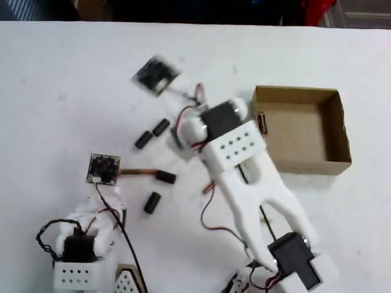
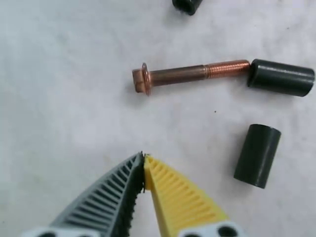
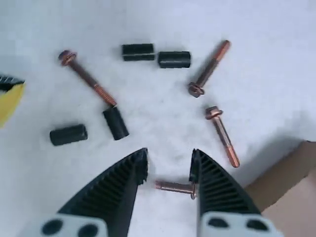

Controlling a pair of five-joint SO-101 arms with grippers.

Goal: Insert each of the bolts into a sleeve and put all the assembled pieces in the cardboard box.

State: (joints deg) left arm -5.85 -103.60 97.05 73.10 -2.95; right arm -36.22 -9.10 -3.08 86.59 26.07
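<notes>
The left gripper [image 2: 143, 159] hovers low over the white counter [image 1: 61, 73], in its near left part. Its grey and yellow fingers are pressed together tip to tip, with nothing between them.

Just ahead of them the first bolt [image 2: 190, 75] lies flat. Its threaded end touches the end of the first sleeve [image 2: 280, 77], which lies almost in line with it, but the bolt is not visibly inside. The second sleeve [image 2: 256, 155] lies near both and apart from them, closer to the near edge. The third sleeve [image 1: 143, 139] and fourth sleeve [image 1: 160, 127] lie end to end around the middle of the counter, close together but with a slim gap between them.

The right gripper [image 3: 168, 158] is raised well above the counter's middle, its black fingers spread wide. The second bolt [image 3: 174, 186] lies flat on the counter well below them. Its head only overlaps one finger in the view, while its threaded end stops short of the other, so it is not clamped.

The third bolt [image 3: 210, 69] and fourth bolt [image 3: 222, 136] lie loose on the counter. Their heads are near each other and their shanks point away in different directions. They lie between the sleeve pair and the box [image 1: 302, 128].

The box sits open-topped toward the right edge, beside the right arm's upper link.
</notes>
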